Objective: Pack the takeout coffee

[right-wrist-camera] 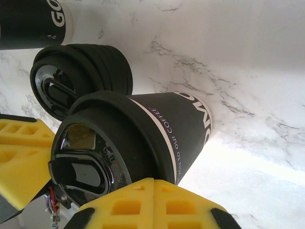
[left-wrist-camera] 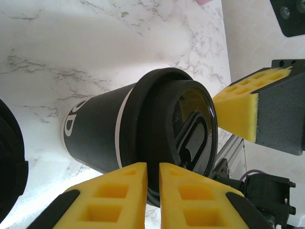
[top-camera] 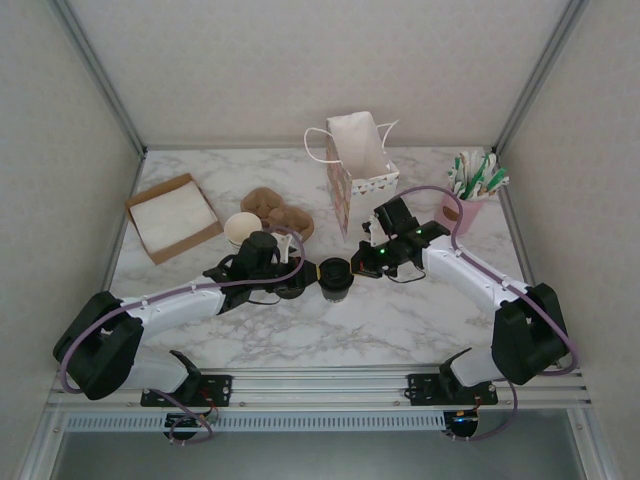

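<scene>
The takeout coffee (top-camera: 335, 276), a black paper cup (left-wrist-camera: 95, 133) with white lettering (right-wrist-camera: 183, 129), stands lidded on the marble table between the two arms. Its round black lid (left-wrist-camera: 164, 119) faces both wrist cameras. My left gripper (top-camera: 312, 274) is slightly open, its yellow fingertips (left-wrist-camera: 152, 183) at the lid's rim with a small gap between them. My right gripper (top-camera: 358, 266) is shut, its tips (right-wrist-camera: 153, 191) against the cup's opposite side just under the lid (right-wrist-camera: 109, 133). Each wrist view also catches the other gripper's yellow fingers (left-wrist-camera: 236, 114) (right-wrist-camera: 21, 152).
An open paper bag (top-camera: 358, 165) stands behind the cup. A pile of black lids (right-wrist-camera: 81, 76) and a stack of nested cups (right-wrist-camera: 28, 21) sit close by. A cardboard cup carrier (top-camera: 278, 212), a napkin box (top-camera: 172, 215) and a pink cup of stirrers (top-camera: 465, 205) lie further back.
</scene>
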Controlling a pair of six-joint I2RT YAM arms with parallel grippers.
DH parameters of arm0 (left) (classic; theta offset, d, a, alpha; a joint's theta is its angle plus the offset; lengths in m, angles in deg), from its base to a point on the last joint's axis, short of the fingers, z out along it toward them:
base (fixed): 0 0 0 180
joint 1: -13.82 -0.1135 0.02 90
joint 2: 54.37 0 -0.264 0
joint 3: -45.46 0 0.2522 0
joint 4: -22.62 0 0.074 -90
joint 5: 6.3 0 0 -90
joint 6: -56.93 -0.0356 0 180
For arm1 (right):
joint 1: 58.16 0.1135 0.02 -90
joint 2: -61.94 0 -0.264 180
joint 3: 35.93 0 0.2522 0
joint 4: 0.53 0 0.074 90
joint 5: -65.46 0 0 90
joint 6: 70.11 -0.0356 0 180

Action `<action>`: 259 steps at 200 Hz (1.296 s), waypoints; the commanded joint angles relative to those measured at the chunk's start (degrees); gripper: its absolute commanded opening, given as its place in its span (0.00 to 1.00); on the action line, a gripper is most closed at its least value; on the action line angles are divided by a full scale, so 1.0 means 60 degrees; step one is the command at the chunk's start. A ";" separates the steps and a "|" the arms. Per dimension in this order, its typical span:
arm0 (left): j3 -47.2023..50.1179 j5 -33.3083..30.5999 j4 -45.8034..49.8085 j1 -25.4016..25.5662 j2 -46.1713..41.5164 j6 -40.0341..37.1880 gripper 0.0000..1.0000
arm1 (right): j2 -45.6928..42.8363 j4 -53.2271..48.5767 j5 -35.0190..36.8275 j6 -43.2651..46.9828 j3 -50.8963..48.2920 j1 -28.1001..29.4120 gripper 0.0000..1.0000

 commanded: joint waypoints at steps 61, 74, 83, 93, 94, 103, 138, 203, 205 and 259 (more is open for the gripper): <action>0.0008 -0.0058 -0.0043 0.0090 0.0257 -0.0048 0.15 | 0.0207 0.0099 0.0317 -0.0295 -0.1056 0.0068 0.00; 0.0075 -0.0041 -0.0118 0.0090 0.0240 0.0018 0.15 | 0.0172 0.0090 0.0319 -0.0294 -0.1007 0.0071 0.00; 0.0116 -0.0043 -0.0144 0.0090 0.0228 0.0057 0.15 | 0.0169 0.0057 0.0317 -0.0279 -0.0941 0.0087 0.00; 0.0134 -0.0042 -0.0138 0.0090 0.0164 0.0081 0.15 | 0.0123 0.0041 0.0316 -0.0264 -0.0876 0.0119 0.00; 0.0134 -0.0043 -0.0138 0.0090 0.0159 0.0081 0.15 | 0.0124 0.0040 0.0316 -0.0256 -0.0867 0.0125 0.00; 0.0087 -0.0069 -0.0061 0.0090 0.0086 0.0066 0.15 | 0.0066 0.0051 0.0287 -0.0250 -0.0783 0.0167 0.00; -0.0356 -0.0289 0.0562 0.0077 -0.0187 -0.0170 0.16 | -0.0156 -0.0082 0.0295 -0.0196 -0.0260 0.0220 0.00; -0.0883 -0.0541 0.1113 -0.0009 -0.0475 -0.0381 0.19 | -0.0458 -0.0701 0.0555 -0.0070 0.0495 0.0218 0.00; -0.0889 -0.0552 0.1117 -0.0012 -0.0475 -0.0382 0.19 | -0.0471 -0.0716 0.0563 -0.0065 0.0509 0.0219 0.00; -0.1362 -0.1039 0.1876 -0.0161 -0.1224 -0.0714 0.45 | -0.1049 -0.0912 0.1371 0.0169 0.0734 0.0201 0.31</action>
